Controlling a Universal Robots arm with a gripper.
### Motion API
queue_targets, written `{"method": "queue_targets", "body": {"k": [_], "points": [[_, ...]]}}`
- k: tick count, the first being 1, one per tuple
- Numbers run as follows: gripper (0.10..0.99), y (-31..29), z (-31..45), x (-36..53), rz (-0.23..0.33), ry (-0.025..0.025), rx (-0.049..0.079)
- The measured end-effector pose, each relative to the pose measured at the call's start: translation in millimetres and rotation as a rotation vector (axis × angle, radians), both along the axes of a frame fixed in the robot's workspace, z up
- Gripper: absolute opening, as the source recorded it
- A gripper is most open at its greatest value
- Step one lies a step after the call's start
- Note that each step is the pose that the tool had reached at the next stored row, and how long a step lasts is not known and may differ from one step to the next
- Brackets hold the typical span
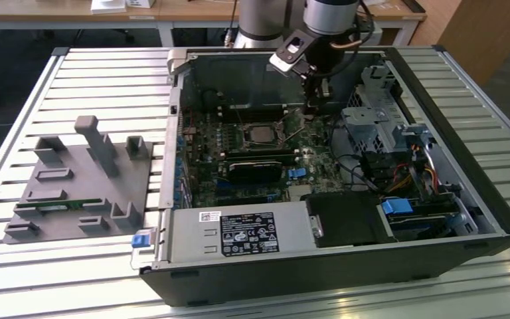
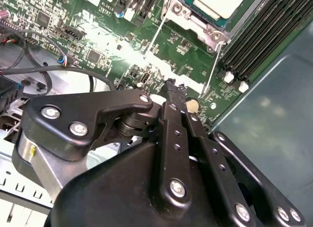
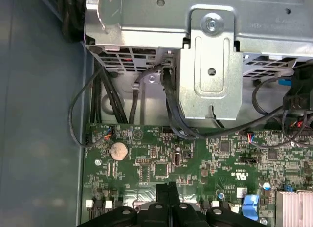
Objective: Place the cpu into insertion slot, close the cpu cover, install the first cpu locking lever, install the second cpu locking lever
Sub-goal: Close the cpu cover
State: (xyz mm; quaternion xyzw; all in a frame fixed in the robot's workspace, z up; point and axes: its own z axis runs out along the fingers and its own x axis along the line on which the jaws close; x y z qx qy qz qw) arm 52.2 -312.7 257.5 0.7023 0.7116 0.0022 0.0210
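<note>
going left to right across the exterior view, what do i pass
grey fixture tray → cpu → gripper → metal drive cage → case's right wall

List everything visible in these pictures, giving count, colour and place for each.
computer case: one, black, open on the slatted table.
circuit board: one, green, inside the case.
chip: one, silver-grey, on the board.
metal frame: one, silvery, around the chip.
wire levers: two, silvery, beside the frame.
coin battery: one, silver, on the board.
power supply: one, grey, at the case's edge.
metal cage: one, silvery, beside the board.
holder block: one, grey, on the table at the exterior view's left of the case.
arm: one, silver-grey, above the case.
end effector: one, black, shut, over the board.
</note>
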Motion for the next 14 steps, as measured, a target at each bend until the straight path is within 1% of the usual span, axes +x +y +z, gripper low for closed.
{"method": "queue_targets", "body": {"k": [8,14], "points": [[0.106,1.7,-2.9,4.7,-0.003,0.0003,-0.001],[0.106,2.1,-8.3,7.3,-0.002,0.0035,-0.001]]}}
